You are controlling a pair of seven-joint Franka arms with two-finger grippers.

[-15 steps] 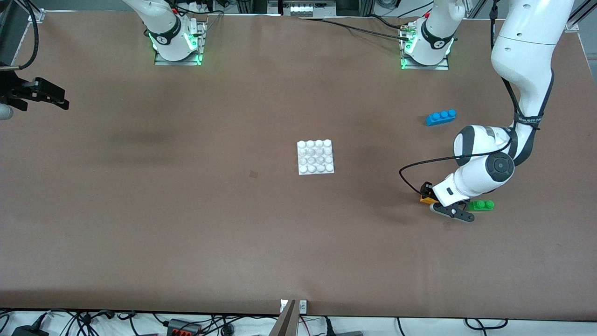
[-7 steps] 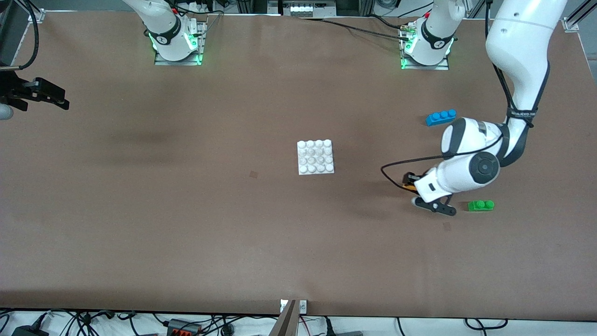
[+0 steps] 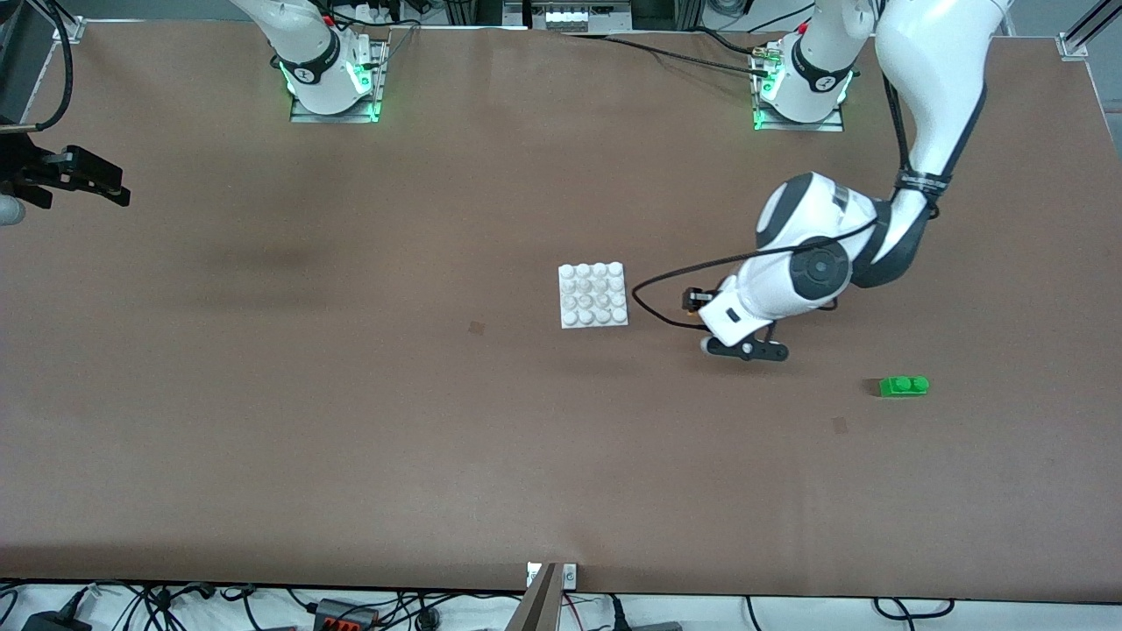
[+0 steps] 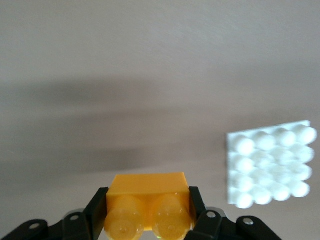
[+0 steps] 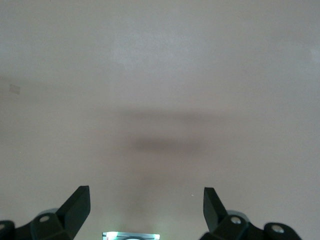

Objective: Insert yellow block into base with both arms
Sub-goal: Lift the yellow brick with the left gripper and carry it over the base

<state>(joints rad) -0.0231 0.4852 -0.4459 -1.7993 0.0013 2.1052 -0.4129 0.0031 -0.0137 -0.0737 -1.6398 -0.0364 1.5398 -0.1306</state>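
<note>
The yellow block [image 4: 147,200], studs toward the wrist camera, is clamped between the black fingers of my left gripper [image 4: 148,196], which is shut on it. In the front view the left gripper [image 3: 698,302] hangs over the table just beside the base [image 3: 593,294], toward the left arm's end, and its hand hides the block. The white studded base [image 4: 270,167] lies flat at the table's middle with nothing on it. My right gripper [image 3: 96,180] waits open over the table edge at the right arm's end, and the right wrist view shows its fingers [image 5: 80,200] spread over bare table.
A green two-stud brick [image 3: 904,386] lies toward the left arm's end, nearer the front camera than the left gripper. A black cable [image 3: 653,307] loops from the left wrist toward the base. The arm bases [image 3: 331,83] stand along the table's edge farthest from the front camera.
The left arm has carried the yellow block away from the green brick and over toward the base. The right arm has not moved.
</note>
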